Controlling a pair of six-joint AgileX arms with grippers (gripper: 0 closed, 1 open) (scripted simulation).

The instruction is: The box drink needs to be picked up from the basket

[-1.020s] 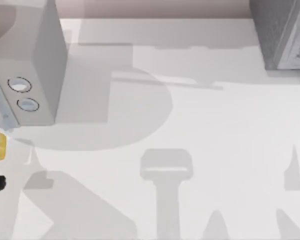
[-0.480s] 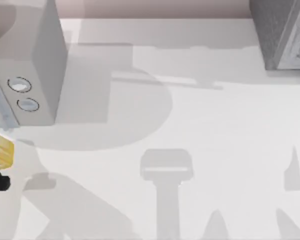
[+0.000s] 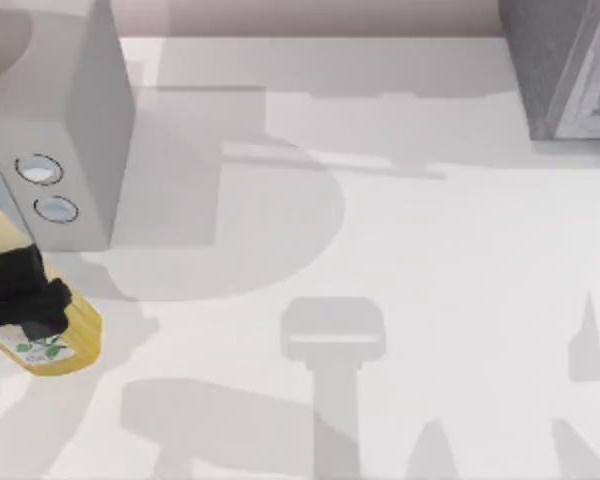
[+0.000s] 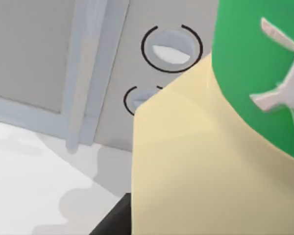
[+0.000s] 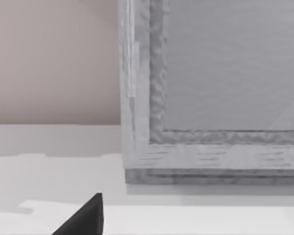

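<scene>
The left gripper (image 3: 25, 295) is clamped on the drink (image 3: 55, 335) at the worktop's (image 3: 400, 260) left edge, just beside the microwave (image 3: 70, 130); the right gripper's (image 5: 83, 218) state I cannot tell

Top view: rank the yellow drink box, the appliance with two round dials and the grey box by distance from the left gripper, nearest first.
1. Yellow drink box: held in the left gripper, at the left edge.
2. Appliance with two round dials: just behind it, far left.
3. Grey box: far right corner.
</scene>
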